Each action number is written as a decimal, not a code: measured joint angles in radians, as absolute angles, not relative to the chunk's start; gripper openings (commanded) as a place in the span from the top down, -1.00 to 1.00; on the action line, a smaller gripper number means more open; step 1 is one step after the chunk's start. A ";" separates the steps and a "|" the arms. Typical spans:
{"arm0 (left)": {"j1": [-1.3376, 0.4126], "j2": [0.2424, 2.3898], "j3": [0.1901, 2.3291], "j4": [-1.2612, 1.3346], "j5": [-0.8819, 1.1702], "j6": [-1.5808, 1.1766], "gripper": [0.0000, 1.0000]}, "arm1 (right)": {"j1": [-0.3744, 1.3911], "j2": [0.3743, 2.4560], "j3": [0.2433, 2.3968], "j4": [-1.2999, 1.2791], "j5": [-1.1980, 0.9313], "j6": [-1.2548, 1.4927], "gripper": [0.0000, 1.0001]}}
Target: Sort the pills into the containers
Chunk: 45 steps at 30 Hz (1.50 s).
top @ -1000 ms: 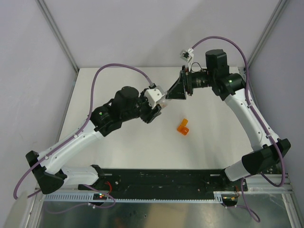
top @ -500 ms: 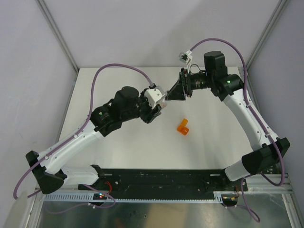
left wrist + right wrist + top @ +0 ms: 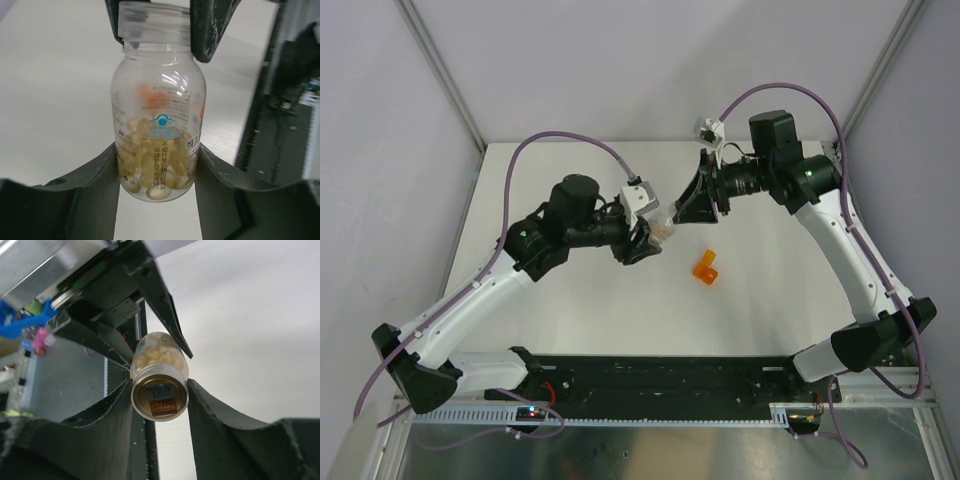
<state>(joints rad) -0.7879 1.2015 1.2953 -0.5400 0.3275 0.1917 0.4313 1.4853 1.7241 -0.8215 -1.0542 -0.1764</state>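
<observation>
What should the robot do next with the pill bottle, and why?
Probably the right hand should twist the cap off: it grips the cap, the left hand grips the bottle, and the pills are shut inside.

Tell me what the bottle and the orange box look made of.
The bottle looks like clear glossy plastic: the pills show through and highlights glint on its wall. The orange box seems bright plastic, perhaps translucent; it is too small to judge the finish.
</observation>
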 measured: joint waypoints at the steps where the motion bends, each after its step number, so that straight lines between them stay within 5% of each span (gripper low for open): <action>1: -0.769 1.197 1.288 -0.534 0.400 0.184 1.00 | 0.439 1.480 1.739 -0.852 -1.054 -0.220 0.71; 15: -0.738 1.159 1.217 -0.502 0.899 0.154 1.00 | 0.575 1.338 1.822 -1.139 -0.965 -0.634 0.77; 32: -0.701 1.124 1.205 -0.501 0.873 0.168 1.00 | 0.433 1.331 1.822 -1.134 -0.891 -0.635 0.77; 45: -0.657 1.000 1.174 -0.500 0.714 0.165 1.00 | 0.282 1.336 1.628 -0.939 -0.566 -0.427 0.71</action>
